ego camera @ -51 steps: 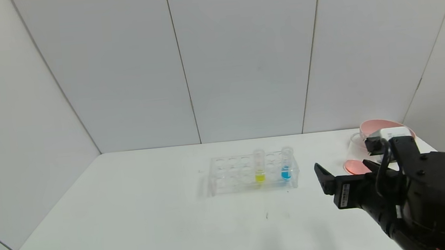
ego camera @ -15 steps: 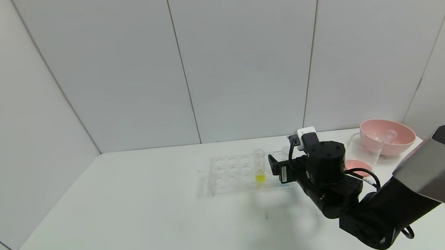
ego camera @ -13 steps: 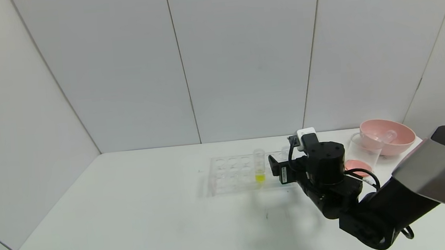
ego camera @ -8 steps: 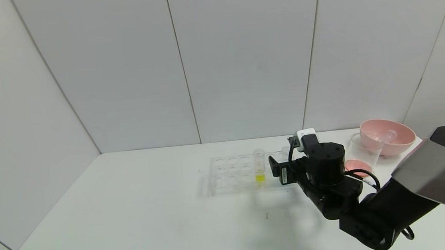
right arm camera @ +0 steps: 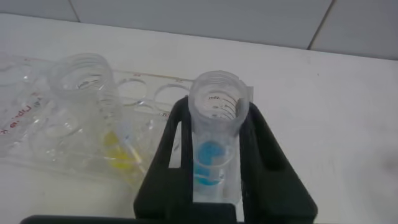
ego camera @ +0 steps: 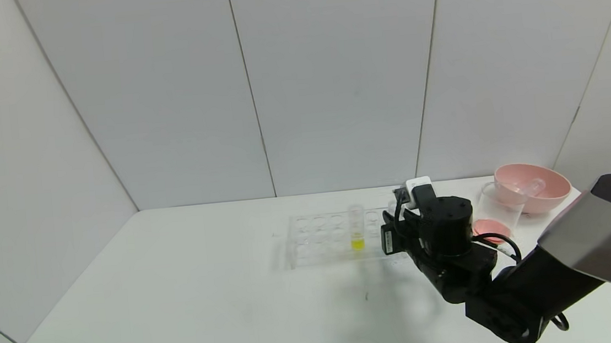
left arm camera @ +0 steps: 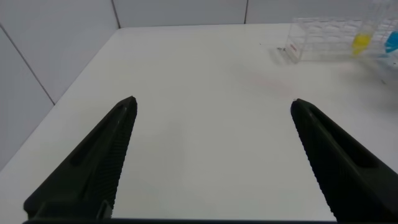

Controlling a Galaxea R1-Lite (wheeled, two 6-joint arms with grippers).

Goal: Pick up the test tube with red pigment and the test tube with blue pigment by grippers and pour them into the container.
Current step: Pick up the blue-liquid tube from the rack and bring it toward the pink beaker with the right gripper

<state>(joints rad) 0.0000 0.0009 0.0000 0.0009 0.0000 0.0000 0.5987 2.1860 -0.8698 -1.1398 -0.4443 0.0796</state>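
- Right gripper at the right end of the clear tube rack; fingers clamped on the test tube with blue pigment, upright in its slot.
- Yellow tube stands just left of it.
- Container far right on the tabletop, orange-red liquid at its base, beside the pink bowl.
- Left gripper idle over bare tabletop, fingers spread wide.

A tube rack stood mid-counter; the container stood well to its right, with a bowl just behind.
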